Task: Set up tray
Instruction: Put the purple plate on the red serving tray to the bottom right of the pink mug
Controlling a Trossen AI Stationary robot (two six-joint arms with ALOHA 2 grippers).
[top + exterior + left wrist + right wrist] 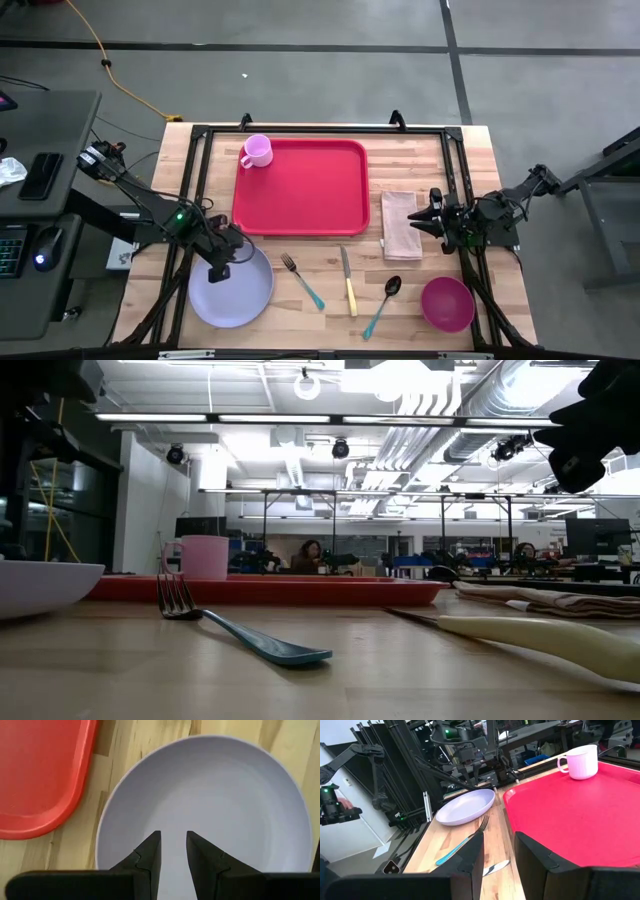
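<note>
A wooden desk (300, 310) stands on a grey floor, with a big bright room behind it. The red tray (300, 190) lies flat near the back middle of the desk. A pink cup (257, 151) stands upright in the tray's back left corner.

In front of the tray lie a fork (301, 281) with a blue handle, a knife (348, 281) with a pale handle, and a spoon (383, 303) with a blue handle. They lie side by side and do not touch. A folded cloth napkin (402, 224) lies just beside the tray on its right. A dark pink bowl (447, 304) sits at the front right. A round lavender plate (232, 288) sits at the front left, close to the tray's corner.

The left gripper (220, 271) hangs over the plate's back edge. Its two fingers (150, 857) are a little apart, with only a thin gap, and they hold nothing. The right gripper (413, 217) hangs over the napkin and points toward the tray. Its fingers (470, 862) are partly open and hold nothing.
</note>
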